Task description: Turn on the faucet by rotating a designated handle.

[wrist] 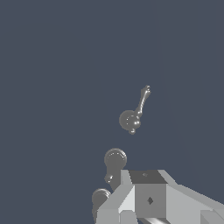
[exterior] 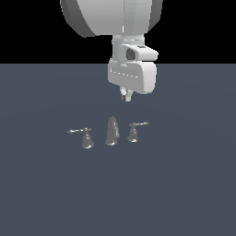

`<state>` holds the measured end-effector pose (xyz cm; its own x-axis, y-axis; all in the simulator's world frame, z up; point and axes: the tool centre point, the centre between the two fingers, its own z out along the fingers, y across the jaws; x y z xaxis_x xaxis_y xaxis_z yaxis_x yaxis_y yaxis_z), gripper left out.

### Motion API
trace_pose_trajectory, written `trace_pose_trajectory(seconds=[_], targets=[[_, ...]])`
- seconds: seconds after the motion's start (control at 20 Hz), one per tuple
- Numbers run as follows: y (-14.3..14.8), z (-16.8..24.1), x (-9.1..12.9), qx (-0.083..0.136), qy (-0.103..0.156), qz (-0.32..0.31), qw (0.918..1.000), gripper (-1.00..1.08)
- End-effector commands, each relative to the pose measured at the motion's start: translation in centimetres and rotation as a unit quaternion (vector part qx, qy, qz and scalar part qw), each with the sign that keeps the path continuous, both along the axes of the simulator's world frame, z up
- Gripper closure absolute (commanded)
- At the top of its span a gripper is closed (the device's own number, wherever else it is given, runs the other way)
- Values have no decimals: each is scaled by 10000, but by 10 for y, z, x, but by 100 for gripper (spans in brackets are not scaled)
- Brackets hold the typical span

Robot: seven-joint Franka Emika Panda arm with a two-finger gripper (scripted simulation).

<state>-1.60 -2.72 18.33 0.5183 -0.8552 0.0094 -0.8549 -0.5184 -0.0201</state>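
Big white arm (exterior: 113, 18) up top, gripper (exterior: 126, 96) hanging above the faucet touching nothing (can't tell if it's spread), spout (exterior: 111, 130) mid-floor, bigger handle (exterior: 85, 136) on the exterior view's left, designated handle (exterior: 134, 131) just right of the spout.

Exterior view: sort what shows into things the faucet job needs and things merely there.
Needed:
- shorter-lever handle, on the exterior view's right
- pincer, hanging higher up, touching nothing

Merely there:
- spout
- longer-lever handle, on the exterior view's left
- grey floor
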Motion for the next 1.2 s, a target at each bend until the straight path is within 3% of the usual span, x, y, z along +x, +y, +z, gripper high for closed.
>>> trace_pose_trajectory(seconds=[0.0, 0.6, 1.15], targets=[[-9, -19, 11, -5, 17, -283, 9996, 108], [-48, -89, 46, -10, 92, -1365, 9906, 108], [-60, -107, 54, 1, 111, -1654, 9862, 108]])
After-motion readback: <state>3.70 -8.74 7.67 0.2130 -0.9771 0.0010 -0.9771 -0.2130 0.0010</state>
